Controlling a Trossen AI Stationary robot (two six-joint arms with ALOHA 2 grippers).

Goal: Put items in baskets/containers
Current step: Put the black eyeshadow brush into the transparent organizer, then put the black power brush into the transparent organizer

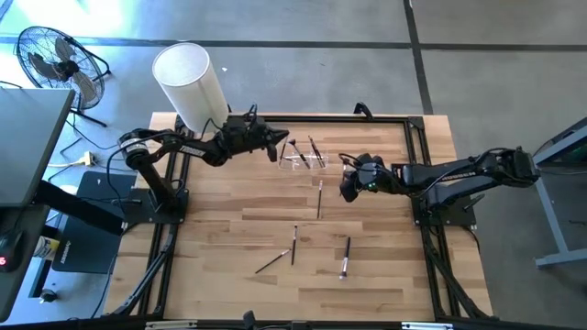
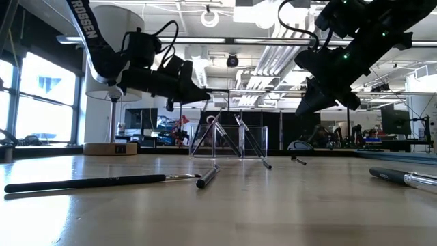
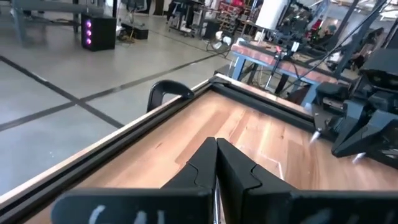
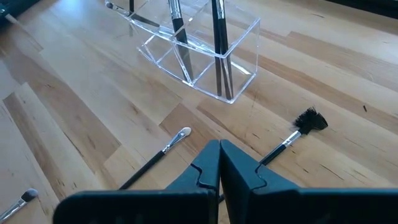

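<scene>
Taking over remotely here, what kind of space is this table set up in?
Likely a robotics lab or workshop in an open industrial room: bare concrete floor, exposed ceiling pipes, other benches with equipment beyond the wooden table, and a floor fan beside it.

A clear boxy holder (image 1: 304, 159) stands at upper centre of the high view, with a few dark-handled brushes (image 4: 217, 25) leaning inside. More brushes (image 1: 293, 245) lie scattered flat on the desk (image 1: 229, 266) below it, toward lower centre.

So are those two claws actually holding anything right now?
Yes, one is. The left gripper is shut on the top end of a thin brush and the right gripper is shut with nothing between its fingers; brushes stand in the clear holder.
</scene>
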